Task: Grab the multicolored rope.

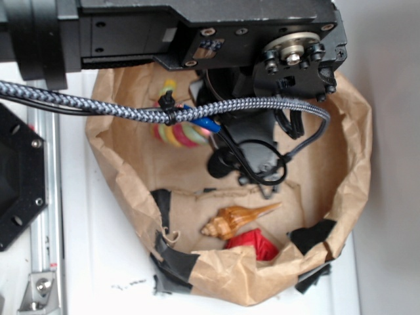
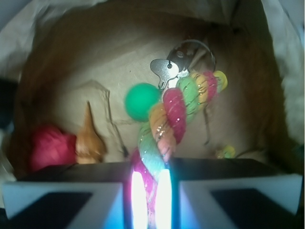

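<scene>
The multicolored rope [image 2: 177, 110] is a thick twisted cord of red, yellow and green strands. In the wrist view it runs from the upper right down into my gripper [image 2: 150, 193], whose two fingers are shut on its lower end. From the exterior view only a short striped piece of the rope [image 1: 178, 134] shows, behind the grey braided cable and left of the black gripper body [image 1: 252, 154]. The fingertips themselves are hidden there. A green ball [image 2: 141, 100] lies right beside the rope.
All of it sits inside a brown paper bag [image 1: 357, 138] with black tape patches. An orange seashell [image 1: 237, 219] and a red crumpled object [image 1: 256, 244] lie near the bag's front wall. A metal key on a ring [image 2: 165, 70] rests by the rope's far end.
</scene>
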You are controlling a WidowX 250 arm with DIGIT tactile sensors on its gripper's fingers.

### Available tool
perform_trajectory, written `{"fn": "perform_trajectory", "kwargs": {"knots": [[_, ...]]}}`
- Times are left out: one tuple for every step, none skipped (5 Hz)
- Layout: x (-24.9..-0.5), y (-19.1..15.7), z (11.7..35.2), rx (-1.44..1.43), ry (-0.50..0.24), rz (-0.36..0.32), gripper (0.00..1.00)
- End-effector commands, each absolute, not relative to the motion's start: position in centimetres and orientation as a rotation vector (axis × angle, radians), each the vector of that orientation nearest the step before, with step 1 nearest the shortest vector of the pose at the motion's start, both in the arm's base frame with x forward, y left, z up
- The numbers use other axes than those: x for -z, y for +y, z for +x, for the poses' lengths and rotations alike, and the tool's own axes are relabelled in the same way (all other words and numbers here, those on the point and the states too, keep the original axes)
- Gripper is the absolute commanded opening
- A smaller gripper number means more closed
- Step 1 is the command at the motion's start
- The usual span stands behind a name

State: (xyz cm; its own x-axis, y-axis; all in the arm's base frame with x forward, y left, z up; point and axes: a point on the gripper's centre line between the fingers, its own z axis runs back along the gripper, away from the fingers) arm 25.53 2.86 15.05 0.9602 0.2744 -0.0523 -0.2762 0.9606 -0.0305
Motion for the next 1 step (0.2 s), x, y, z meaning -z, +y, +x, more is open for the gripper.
{"fn": "perform_trajectory", "kwargs": {"knots": [[-17.39,4.65,26.58,-0.092,-0.005,-0.031,0.0]]}}
